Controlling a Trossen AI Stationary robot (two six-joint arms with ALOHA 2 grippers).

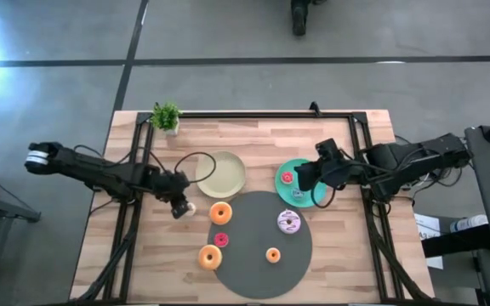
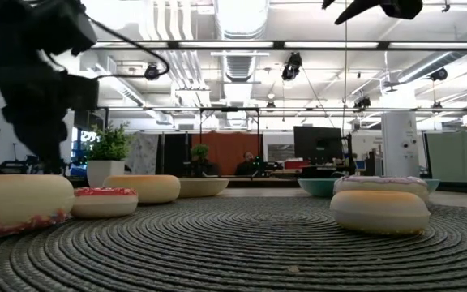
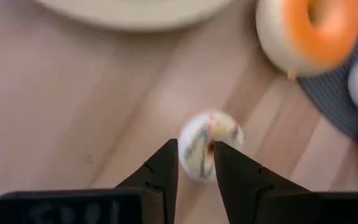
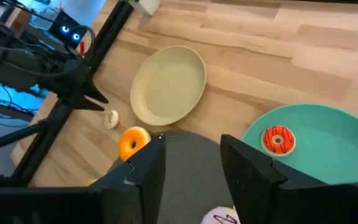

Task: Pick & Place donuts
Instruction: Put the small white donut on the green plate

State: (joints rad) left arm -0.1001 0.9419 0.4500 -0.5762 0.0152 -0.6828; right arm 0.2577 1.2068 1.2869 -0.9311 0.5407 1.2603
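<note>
Eight donuts in view. Five on the grey mat [image 1: 258, 276], among them a large orange donut [image 1: 220, 212] at its edge and a lilac-white donut [image 1: 289, 222]. One red donut [image 1: 287, 178] and a small pale-blue one already on the teal plate [image 4: 328, 155]. One mini cream donut [image 3: 210, 146], sprinkled, on bare wood near the cream plate [image 1: 220, 173] and the mat, touching neither.

Left gripper [image 3: 194, 144] just above that mini cream donut, fingers parted by a narrow gap, nothing held. Right gripper [image 4: 192, 142] over the teal plate's side, fingers spread and empty, waiting.

Looks light and hard-shelled, this mini piece, with a glossy rounded top. Probably skids or pops sideways on the smooth wood if pinched off-centre. Seems too small for a finger through the hole.

Best to straddle the whole ring across its widest part and come down until the fingertips nearly touch the wood. Close slowly and evenly, low on the sides rather than on the domed icing. Needs little squeeze, since there is hardly any weight to carry.
</note>
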